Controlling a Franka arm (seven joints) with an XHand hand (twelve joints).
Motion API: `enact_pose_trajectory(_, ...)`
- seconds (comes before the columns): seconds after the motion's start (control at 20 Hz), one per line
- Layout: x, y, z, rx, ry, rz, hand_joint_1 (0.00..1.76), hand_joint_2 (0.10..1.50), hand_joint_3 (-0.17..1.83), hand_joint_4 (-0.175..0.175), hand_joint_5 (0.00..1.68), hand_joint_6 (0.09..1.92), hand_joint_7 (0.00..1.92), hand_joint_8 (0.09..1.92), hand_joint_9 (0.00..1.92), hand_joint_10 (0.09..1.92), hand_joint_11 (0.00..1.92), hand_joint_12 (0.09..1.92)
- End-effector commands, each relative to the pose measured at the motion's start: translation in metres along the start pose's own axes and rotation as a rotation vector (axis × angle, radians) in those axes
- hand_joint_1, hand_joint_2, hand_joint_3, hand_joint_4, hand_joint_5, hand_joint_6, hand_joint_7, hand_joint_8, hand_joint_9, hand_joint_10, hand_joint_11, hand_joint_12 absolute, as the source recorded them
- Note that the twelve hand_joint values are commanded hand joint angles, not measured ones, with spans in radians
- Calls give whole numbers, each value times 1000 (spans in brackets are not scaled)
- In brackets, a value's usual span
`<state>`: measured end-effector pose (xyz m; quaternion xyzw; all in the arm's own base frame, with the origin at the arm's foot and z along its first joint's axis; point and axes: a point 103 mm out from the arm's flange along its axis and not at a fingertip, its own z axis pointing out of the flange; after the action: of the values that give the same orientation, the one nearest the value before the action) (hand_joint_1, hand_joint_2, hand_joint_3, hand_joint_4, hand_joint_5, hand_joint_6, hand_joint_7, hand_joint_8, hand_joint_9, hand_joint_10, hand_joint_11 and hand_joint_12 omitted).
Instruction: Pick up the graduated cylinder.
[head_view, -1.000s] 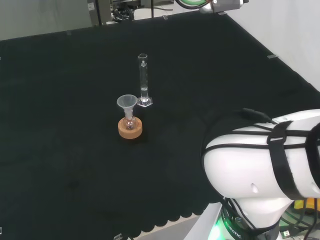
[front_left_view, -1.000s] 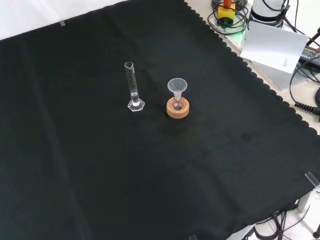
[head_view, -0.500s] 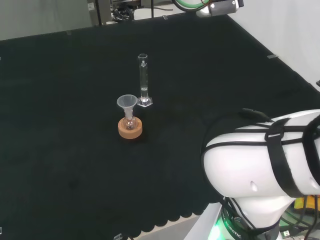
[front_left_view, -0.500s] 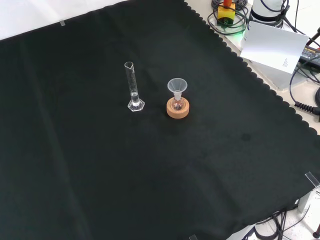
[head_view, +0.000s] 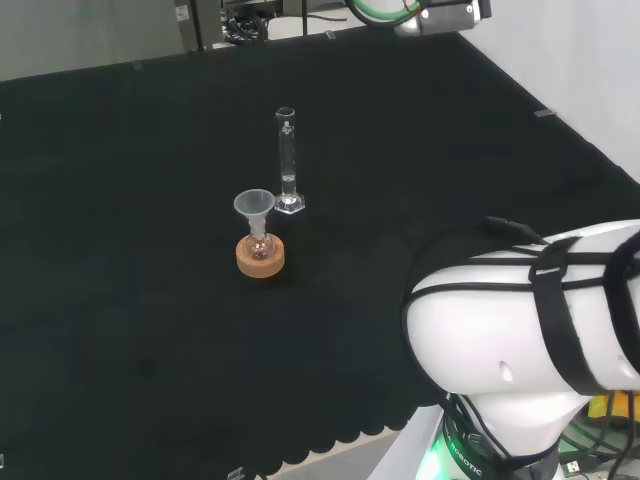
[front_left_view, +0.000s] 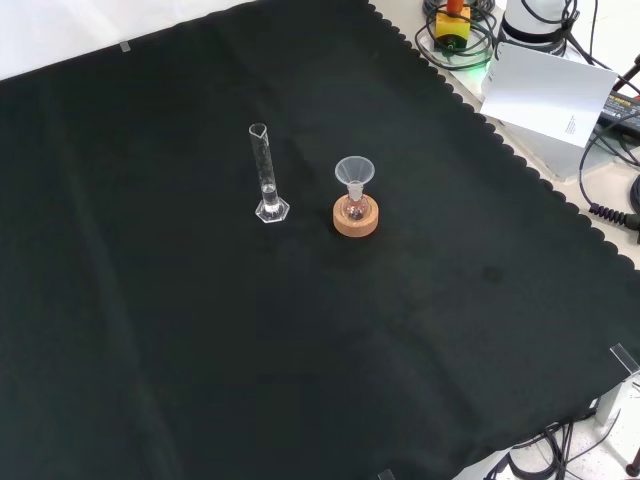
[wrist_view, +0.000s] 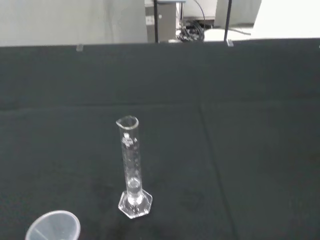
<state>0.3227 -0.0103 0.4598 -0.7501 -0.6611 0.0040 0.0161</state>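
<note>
— Black cloth covers our bench (front_left_view: 150, 330), and on it the graduated cylinder (front_left_view: 265, 172) stands upright on its hexagonal foot, untouched. Where does it sit for us?

— Near the middle of the cloth. In the front view it is just left of the small flask with a funnel (front_left_view: 354, 172) on a cork ring (front_left_view: 355, 218), beside it but apart. From the wrist, the cylinder (wrist_view: 131, 167) is well ahead of us.

— And our fingers?

— We cannot tell how they are set.

— So which step are we at?

— We judge it the approach; nothing is grasped yet. Next we need to close in on the cylinder's tube, keep away from the funnel, and wrap it without tipping that narrow base.
</note>
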Motion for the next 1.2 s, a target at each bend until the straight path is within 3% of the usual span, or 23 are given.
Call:
enact_pose_trajectory(0.05,-25,33,49,68,15,20,100,1366,54,-26,275,87,1,423,424,87,0,1375)
enact_pose_trajectory(0.45,-57,100,106,91,107,13,105,1363,53,-29,278,87,4,428,426,87,0,1373)
enact_pose_trajectory(0.7,-66,138,137,76,174,-32,124,1352,48,-35,279,87,10,440,433,87,0,1368)
enact_pose_trajectory(0.9,-64,153,159,35,208,-90,175,1323,35,-39,281,87,20,461,450,87,0,1375)
enact_pose_trajectory(1.2,-55,159,198,48,235,-129,225,1294,22,-42,292,87,44,494,485,87,9,1395)
